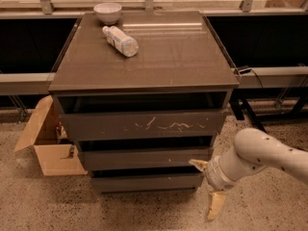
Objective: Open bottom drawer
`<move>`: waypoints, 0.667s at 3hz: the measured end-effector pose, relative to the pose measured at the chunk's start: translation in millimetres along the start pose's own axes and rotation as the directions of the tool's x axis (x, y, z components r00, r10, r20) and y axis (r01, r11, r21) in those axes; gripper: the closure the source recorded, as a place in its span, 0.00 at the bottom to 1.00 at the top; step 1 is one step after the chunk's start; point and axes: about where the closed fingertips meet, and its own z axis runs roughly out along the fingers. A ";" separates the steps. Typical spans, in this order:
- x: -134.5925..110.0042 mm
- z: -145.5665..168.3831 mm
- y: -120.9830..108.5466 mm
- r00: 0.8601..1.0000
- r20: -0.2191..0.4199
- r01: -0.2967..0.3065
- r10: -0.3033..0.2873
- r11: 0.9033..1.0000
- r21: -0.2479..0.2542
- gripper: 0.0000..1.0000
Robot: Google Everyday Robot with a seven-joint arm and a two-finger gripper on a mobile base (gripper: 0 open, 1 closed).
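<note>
Camera view shows the open tool (208, 186) beside the bottom drawer (147, 182), whose interior is hidden.

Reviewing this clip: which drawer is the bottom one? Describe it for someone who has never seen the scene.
Find the dark cabinet with three stacked drawers. The bottom drawer is lowest, nearest the floor, level with the gripper at its right. Its low front is plain, unlike the scratched top drawer, and narrower than the middle drawer.

Office-like room: gripper (208, 186) beside cabinet (144, 100) on speckled floor (57, 206).
</note>
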 end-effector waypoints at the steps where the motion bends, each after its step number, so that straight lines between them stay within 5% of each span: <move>1: 26.9 81.3 3.3 0.991 0.130 0.024 -0.017 0.998 -0.052 0.00; 2: 47.8 143.5 8.5 0.975 0.212 -0.048 0.069 0.994 -0.102 0.00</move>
